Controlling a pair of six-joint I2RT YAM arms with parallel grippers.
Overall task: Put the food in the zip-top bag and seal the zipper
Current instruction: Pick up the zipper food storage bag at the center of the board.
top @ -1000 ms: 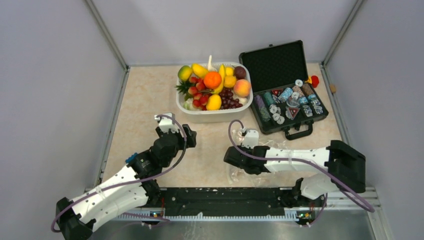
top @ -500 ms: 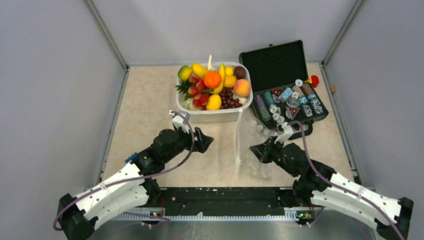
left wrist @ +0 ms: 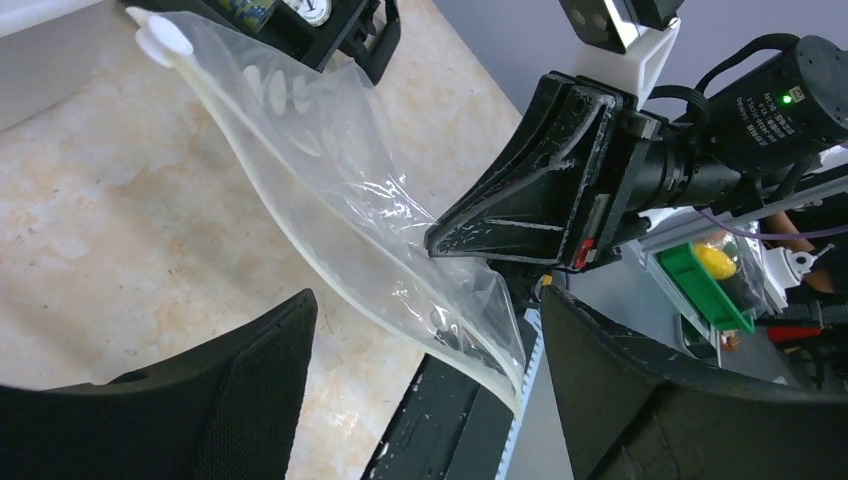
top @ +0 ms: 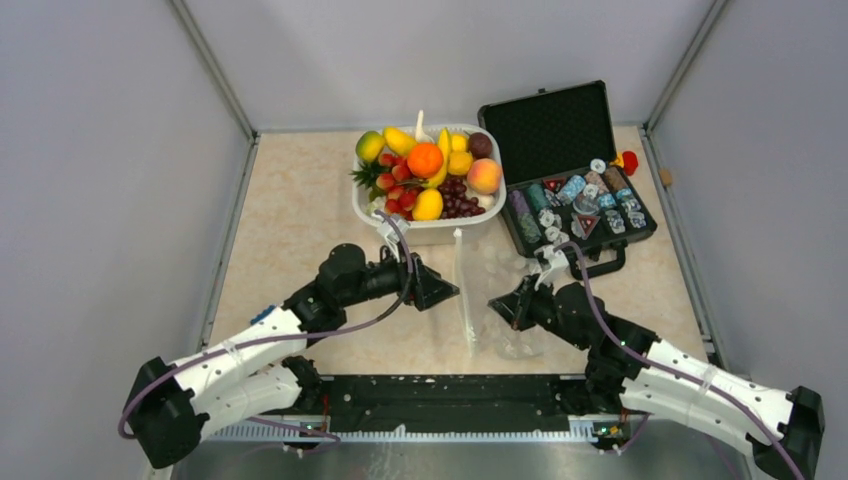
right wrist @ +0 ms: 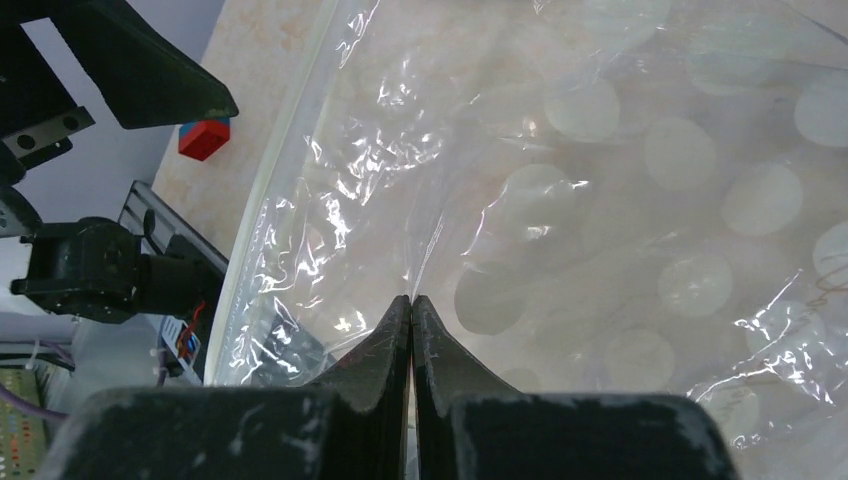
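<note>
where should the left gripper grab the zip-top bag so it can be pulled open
Probably the zipper strip, about mid-length, coming in from the left. The right gripper pinches the zip-top bag by its clear panel and holds it off the table. That turns the stiffer, straight edge toward the open left gripper, roughly in line with its jaws.

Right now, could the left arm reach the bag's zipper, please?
Probably yes: the open left gripper faces the zipper with nothing between them, and the right gripper holds the zip-top bag up.

White-shelled arms (top: 230,355), black joints (purple cables (top: 300,334) alongside)
</note>
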